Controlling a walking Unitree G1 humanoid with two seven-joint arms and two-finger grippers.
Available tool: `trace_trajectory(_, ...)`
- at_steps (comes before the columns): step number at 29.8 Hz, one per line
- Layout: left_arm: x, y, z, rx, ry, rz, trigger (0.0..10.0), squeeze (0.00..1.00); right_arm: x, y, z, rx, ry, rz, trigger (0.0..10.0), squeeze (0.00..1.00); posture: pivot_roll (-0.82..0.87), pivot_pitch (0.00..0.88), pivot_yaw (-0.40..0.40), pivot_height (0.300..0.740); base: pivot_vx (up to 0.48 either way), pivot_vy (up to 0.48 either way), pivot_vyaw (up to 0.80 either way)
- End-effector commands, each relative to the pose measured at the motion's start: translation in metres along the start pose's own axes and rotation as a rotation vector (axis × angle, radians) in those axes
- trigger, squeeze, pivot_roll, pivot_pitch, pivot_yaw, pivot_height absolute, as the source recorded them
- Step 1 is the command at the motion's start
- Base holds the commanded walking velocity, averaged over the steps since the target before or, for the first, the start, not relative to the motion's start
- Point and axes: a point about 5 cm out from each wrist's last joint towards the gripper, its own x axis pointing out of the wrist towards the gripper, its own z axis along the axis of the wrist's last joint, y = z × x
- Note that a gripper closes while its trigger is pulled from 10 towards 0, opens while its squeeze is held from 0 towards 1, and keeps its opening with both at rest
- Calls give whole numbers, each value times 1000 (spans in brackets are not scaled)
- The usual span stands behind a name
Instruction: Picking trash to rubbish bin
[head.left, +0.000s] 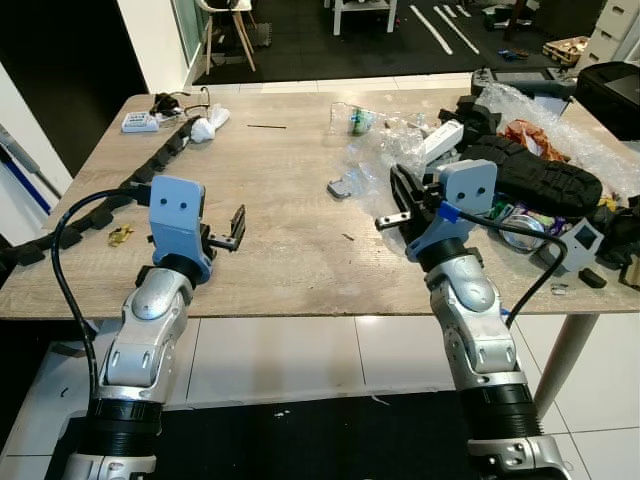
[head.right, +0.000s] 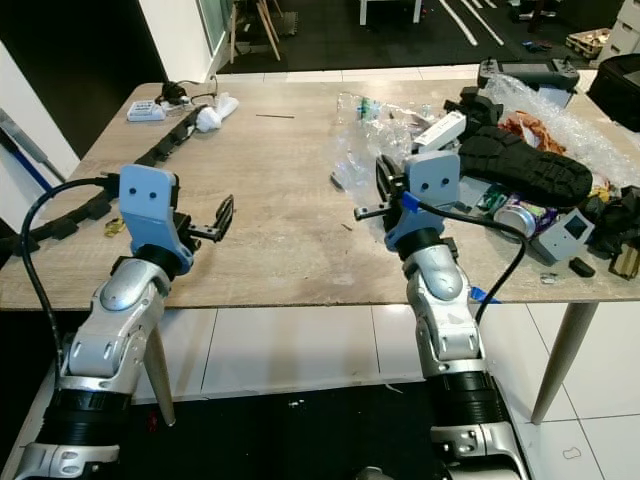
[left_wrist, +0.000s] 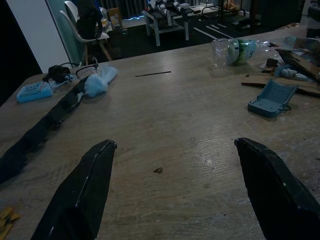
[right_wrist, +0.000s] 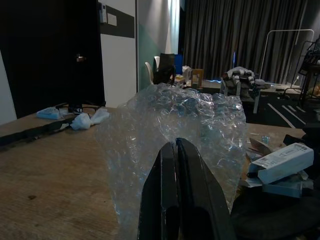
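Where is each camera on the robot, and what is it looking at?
Left eye and right eye: on the head, looking down at the table; both silver arms show.
Left wrist: looks along the open left gripper across the table.
Right wrist: looks along the right gripper, shut on bubble wrap.
Shared: the blue case lies in the left wrist and eye views.

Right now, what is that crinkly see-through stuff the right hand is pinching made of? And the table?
The bubble wrap looks like thin clear plastic: see-through, shiny, covered in little bubbles. The right gripper pinches it. The table looks like pale wood or a wood-look board, with matte grain lines.
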Motion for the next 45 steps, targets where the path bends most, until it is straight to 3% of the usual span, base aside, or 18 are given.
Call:
trace_trajectory(1, -1, -2, -4, -7, 25, -5, 10000, 0, 0, 1, 0, 4, 3, 6, 10000, 0, 28, 143, 45, 740, 0, 398, 0)
trace_trajectory(5, -1, -1, -5, -4, 27, -1, 10000, 0, 1, 2, 0, 5, 3, 11, 10000, 0, 28, 143, 45, 740, 0, 399, 0)
trace_trajectory(24, -2, -3, -1, 18, 4, -14, 10000, 0, 1, 3, 0, 6, 5, 19, 10000, 0, 26, 145, 45, 740, 0, 0, 0)
trace_trajectory(32, -2, -3, -1, 10, -6, -11, 10000, 0, 1, 3, 0, 6, 7, 21, 10000, 0, 25, 147, 46, 740, 0, -479, 0)
trace_trajectory(45, -2, 1, -3, -19, 16, 8, 10000, 0, 0, 3, -1, 8, 11, 23, 10000, 0, 27, 142, 46, 740, 0, 0, 0)
